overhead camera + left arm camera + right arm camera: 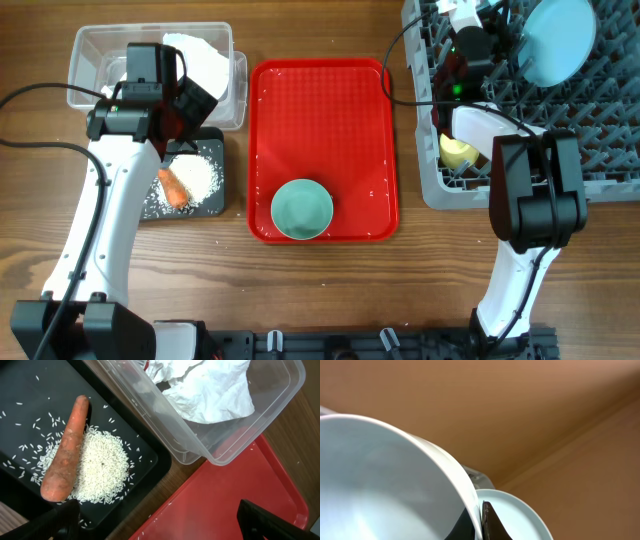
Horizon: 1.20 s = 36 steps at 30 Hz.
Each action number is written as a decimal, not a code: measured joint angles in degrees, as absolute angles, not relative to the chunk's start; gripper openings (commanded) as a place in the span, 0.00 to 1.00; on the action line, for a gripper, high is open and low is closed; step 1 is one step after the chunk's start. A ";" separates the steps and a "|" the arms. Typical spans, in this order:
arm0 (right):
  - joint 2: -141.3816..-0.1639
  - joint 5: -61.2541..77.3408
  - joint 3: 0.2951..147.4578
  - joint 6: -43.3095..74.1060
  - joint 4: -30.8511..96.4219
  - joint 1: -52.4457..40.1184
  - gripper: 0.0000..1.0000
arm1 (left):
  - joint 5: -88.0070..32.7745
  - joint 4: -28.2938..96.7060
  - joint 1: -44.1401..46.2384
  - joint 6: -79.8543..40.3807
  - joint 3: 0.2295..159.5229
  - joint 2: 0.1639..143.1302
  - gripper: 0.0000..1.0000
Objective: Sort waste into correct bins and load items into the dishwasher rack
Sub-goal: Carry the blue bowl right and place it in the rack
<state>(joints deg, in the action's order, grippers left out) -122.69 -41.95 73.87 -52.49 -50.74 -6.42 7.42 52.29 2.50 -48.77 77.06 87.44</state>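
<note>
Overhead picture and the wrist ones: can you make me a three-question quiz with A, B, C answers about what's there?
1. Where is the green bowl? A on the floor; B on the red tray; C on a shelf.
2. What colour is the shallow tray under the rice? A black; B yellow; C white.
3. How is the left claw? A shut tight; B hidden; C open wide.
Answers: B, the bowl sits inside the red tray's rim; A, the grains lie on a black surface; C, its fingers stand far apart with nothing between them.
</note>
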 measured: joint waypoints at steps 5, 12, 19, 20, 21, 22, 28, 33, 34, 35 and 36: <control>-122.69 -40.69 73.87 -50.26 -46.11 -6.42 0.04 | 7.42 52.29 2.50 -48.77 77.06 87.44 1.00; -122.69 -40.45 73.93 -49.08 -45.34 -6.42 0.04 | 7.42 52.29 2.50 -48.77 77.03 87.44 1.00; -122.69 -40.82 74.41 -48.88 -44.10 -6.83 0.09 | 7.42 52.29 2.50 -48.77 77.03 87.44 1.00; -122.69 -40.97 74.41 -48.90 -43.97 -7.01 0.09 | 7.42 52.29 2.50 -48.77 77.03 87.44 1.00; -122.69 -40.99 74.41 -48.93 -43.42 -7.25 0.11 | 7.42 52.29 2.50 -48.77 77.03 87.44 1.00; -122.69 -40.99 74.39 -48.97 -42.92 -7.44 0.13 | 7.42 52.31 2.50 -48.77 77.06 87.44 1.00; -122.76 -41.04 74.39 -53.87 -42.57 -8.82 0.34 | 7.42 52.29 2.50 -48.77 77.03 87.44 1.00; -122.76 -41.63 74.39 -57.32 -42.61 -9.54 1.00 | 7.42 52.29 2.50 -48.77 77.03 87.44 1.00; -122.76 -41.82 74.39 -57.34 -42.61 -9.63 1.00 | 7.42 52.29 2.50 -48.77 77.03 87.44 1.00; -122.76 -41.87 74.39 -57.36 -42.61 -9.67 0.99 | 7.42 52.29 2.50 -48.77 77.03 87.44 1.00; -122.76 -41.91 74.39 -57.32 -42.57 -9.72 1.00 | 7.42 52.29 2.50 -48.77 77.03 87.44 1.00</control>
